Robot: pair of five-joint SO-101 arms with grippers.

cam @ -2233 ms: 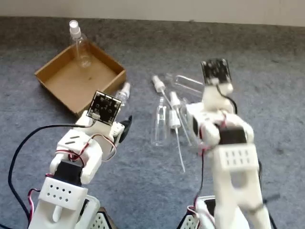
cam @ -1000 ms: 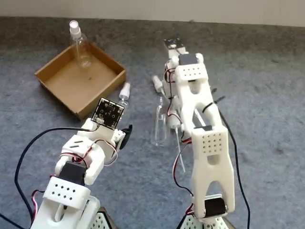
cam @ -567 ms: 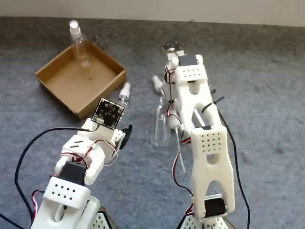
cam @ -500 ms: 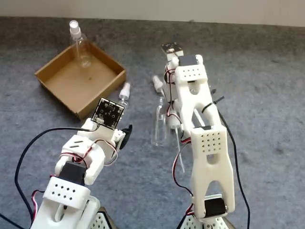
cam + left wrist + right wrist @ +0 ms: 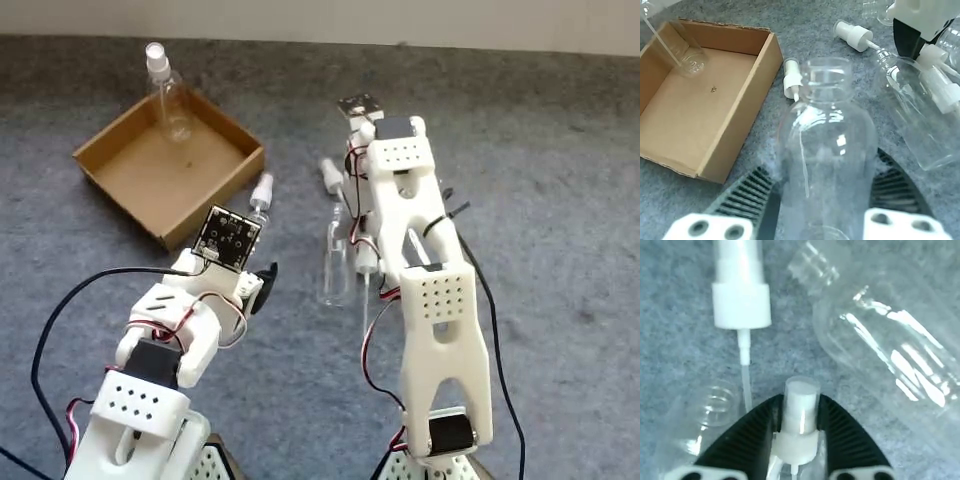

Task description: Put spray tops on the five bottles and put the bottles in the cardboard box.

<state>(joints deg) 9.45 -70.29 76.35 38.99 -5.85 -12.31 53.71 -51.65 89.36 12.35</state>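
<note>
your left tool (image 5: 824, 175) has its black ribbed jaws clamped on the body of a clear plastic bottle (image 5: 826, 130), whose threaded neck carries no top. your right tool (image 5: 800, 407) is pinching a white plastic spray top (image 5: 800, 390) around its collar, the cylindrical head pointing away from the wrist, low over the grey fuzzy bench (image 5: 570, 200). just ahead of it lie a second white spray top (image 5: 741, 295), its thin translucent dip tube trailing toward the tool, and a smooth, glossy uncapped bottle (image 5: 880, 350) on its side. the shallow square brown cardboard box (image 5: 218, 190) sits on the bench ahead of your left arm. one capped clear bottle (image 5: 170, 100) leans in its far corner, the white cap poking above the rim. a loose white spray top (image 5: 262, 190) lies on the bench just beside the box's outer wall, between the box and the bottles near your right arm.
</note>
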